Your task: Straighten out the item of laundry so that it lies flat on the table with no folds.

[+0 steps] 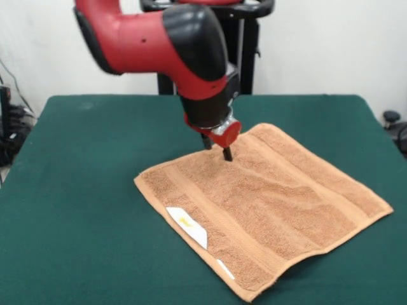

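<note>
The light orange-tan towel lies spread out on the dark green table, turned cornerwise, right of centre. Woven bands run along its left and far right ends. A white label lies on its near left edge, with a smaller white strip further along. Shallow ripples cross its middle, and its near right edge lifts slightly and casts a shadow. My gripper hangs from the red and black arm over the towel's far left part. It is open and empty, with its tips at or just above the cloth.
The robot's black pedestal stands behind the table's far edge. Cables and dark gear sit off the table's left side. A black round object sits off its right side. Bare green cloth lies left of the towel.
</note>
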{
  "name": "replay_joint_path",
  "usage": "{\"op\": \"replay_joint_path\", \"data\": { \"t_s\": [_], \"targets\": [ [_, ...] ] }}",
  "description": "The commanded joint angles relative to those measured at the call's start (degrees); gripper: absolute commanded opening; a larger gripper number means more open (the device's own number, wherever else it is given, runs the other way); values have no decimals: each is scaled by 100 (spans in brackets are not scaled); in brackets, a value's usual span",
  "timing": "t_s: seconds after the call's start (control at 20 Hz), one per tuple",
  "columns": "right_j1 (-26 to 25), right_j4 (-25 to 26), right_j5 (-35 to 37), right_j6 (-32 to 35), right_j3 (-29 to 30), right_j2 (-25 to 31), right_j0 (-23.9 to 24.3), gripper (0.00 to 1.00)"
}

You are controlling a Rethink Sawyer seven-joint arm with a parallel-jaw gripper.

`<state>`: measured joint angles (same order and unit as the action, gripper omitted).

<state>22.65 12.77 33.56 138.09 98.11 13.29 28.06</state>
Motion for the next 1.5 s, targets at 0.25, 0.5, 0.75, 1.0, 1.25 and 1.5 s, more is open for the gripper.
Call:
{"op": "replay_joint_path", "data": {
  "t_s": [0.25,0.5,0.75,1.0,1.25,1.5],
  "targets": [
    [-2084,283,1197,-1817,-352,982,345,100],
    [-1932,163,2214,-1682,-187,1033,374,100],
    [-1844,-65,2372,-1330,147,1123,385,100],
    [-1686,-511,2143,-793,700,1297,312,100],
    [-1790,-637,2160,-877,730,1431,206,100],
    [-1881,-640,2211,-940,828,1587,188,100]
  ]
}}
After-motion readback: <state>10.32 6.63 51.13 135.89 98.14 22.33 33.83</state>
